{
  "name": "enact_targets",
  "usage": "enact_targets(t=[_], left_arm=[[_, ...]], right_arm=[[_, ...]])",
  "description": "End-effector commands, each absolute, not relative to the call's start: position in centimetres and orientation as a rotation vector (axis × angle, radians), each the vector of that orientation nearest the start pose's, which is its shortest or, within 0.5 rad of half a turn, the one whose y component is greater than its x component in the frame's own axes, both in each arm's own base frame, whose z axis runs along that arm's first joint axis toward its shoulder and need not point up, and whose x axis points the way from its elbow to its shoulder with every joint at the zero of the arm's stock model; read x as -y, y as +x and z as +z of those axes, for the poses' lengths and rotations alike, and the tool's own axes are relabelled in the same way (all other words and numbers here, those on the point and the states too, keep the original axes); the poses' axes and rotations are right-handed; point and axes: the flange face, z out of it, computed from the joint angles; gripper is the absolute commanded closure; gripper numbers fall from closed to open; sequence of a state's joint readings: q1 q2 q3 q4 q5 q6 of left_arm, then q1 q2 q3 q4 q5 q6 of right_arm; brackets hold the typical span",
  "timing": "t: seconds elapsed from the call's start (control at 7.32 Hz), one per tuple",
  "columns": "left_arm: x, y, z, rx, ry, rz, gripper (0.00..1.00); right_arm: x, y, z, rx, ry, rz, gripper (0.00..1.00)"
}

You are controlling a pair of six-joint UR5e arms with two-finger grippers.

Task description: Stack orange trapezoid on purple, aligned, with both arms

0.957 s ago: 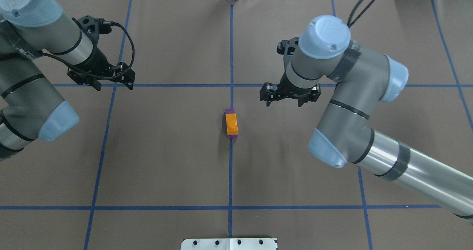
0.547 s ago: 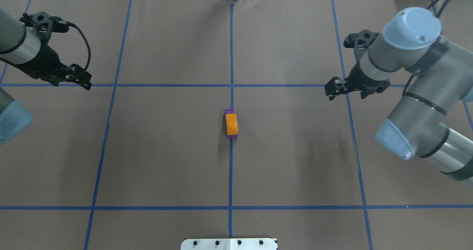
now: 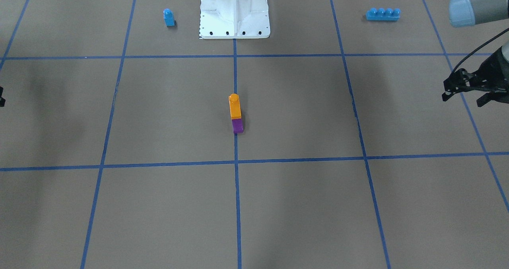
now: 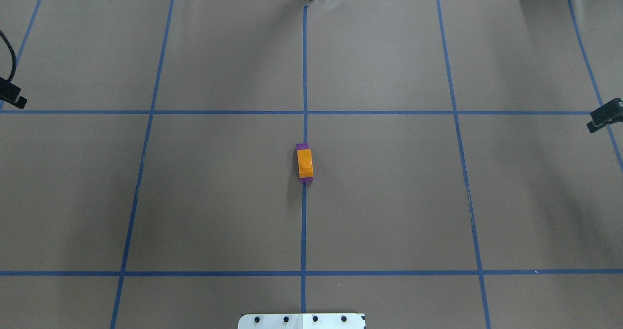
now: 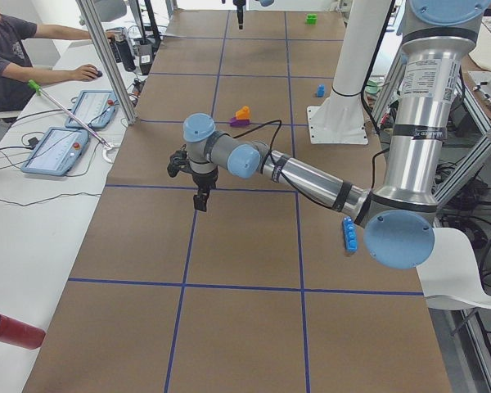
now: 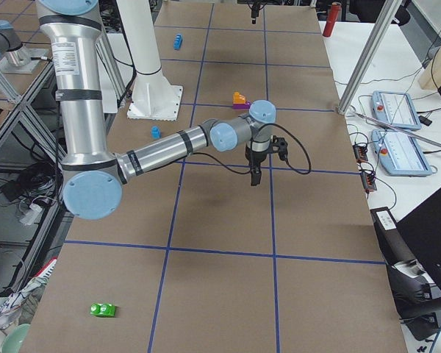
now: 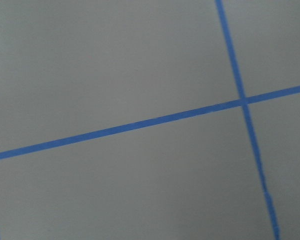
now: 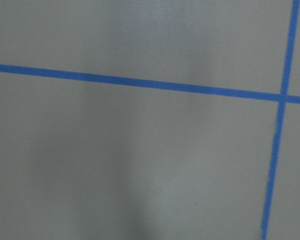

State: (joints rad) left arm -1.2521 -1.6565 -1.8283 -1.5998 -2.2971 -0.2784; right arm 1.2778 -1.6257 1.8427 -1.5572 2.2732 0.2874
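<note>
Orange trapezoid stacked on purple, stud up, on blue tape line

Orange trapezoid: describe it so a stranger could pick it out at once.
On the brown table, follow the centre blue tape line away from the white base mount. The orange trapezoid sits there on top of a purple brick. It is the only orange piece; the blue bricks lie apart, near the mount.
</note>
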Motion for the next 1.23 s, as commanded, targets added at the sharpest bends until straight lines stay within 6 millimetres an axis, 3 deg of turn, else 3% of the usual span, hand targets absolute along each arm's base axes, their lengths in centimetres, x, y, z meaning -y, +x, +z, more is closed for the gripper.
enact_targets(t=[0.0,0.27,0.41,0.55,0.68,0.82,1.09], left_arm=[[49.3,5.5,53.4,-0.807,0.083,0.115,0.0],[48.4,4.9,54.6,-0.791,0.083,0.125,0.0],[48.6,3.7,55.0,-0.785,0.1,0.139,0.0],[49.0,1.9,55.0,-0.781,0.124,0.141,0.0],[49.3,1.4,56.6,-0.775,0.11,0.147,0.0],[49.5,0.5,57.6,-0.776,0.113,0.163,0.0],[50.0,0.6,59.1,-0.776,0.057,0.135,0.0]], right_arm=[[45.4,-1.6,61.0,0.778,0.0,-0.05,0.0],[44.9,0.2,64.4,0.803,0.028,-0.032,0.0],[44.9,0.7,64.9,0.802,0.026,-0.018,0.0],[45.8,2.0,63.5,0.814,0.067,-0.003,0.0],[47.9,1.9,61.0,0.815,0.101,-0.013,0.0],[49.2,2.0,60.2,0.806,0.083,-0.004,0.0],[48.6,2.1,60.7,0.796,0.074,0.001,0.0]])
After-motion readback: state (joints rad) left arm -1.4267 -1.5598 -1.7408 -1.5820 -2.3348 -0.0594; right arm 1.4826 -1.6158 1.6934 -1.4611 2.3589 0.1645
